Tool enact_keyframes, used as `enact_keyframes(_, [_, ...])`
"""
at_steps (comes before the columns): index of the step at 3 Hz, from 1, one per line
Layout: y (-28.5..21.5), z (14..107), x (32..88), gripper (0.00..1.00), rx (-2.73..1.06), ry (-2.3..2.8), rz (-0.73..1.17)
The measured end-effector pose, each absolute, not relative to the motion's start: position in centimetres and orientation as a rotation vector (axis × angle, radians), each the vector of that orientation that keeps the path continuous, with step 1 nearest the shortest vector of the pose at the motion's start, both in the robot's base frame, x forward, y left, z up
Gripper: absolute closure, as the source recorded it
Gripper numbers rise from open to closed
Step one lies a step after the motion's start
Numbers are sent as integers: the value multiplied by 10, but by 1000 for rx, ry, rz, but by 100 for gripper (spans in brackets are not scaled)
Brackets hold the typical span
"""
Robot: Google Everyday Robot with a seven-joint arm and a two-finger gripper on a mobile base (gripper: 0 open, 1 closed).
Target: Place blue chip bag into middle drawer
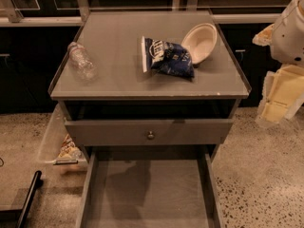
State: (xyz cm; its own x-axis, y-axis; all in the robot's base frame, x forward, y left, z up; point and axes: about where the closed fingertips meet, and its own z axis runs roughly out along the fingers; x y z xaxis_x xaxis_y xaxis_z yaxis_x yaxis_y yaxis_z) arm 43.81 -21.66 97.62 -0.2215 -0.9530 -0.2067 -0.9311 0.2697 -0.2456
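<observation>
Filling most of the view, a grey cabinet stands on a speckled floor. Its tabletop carries three things. Below it, the middle drawer is pulled far out toward the camera, its smooth floor bare and in shadow. Above that, a grey drawer front with a small round knob sits only slightly out.

The robot arm hangs at the right edge of the view, its white body high and off to the side of the cabinet. The gripper points down below it, beside the right edge of the tabletop and touching nothing. Whether its jaws are spread or pressed together cannot be told.

A clear plastic bin sits on the floor left of the cabinet. The white bowl lies tilted at the right rear of the tabletop. The blue chip bag lies mid-tabletop, touching the bowl. A clear bottle lies well apart, near the left edge.
</observation>
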Motion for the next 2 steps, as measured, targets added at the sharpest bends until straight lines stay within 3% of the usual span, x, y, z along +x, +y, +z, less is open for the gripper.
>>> enact_keyframes(2, [-214, 977, 442, 0, -1721, 2220, -90])
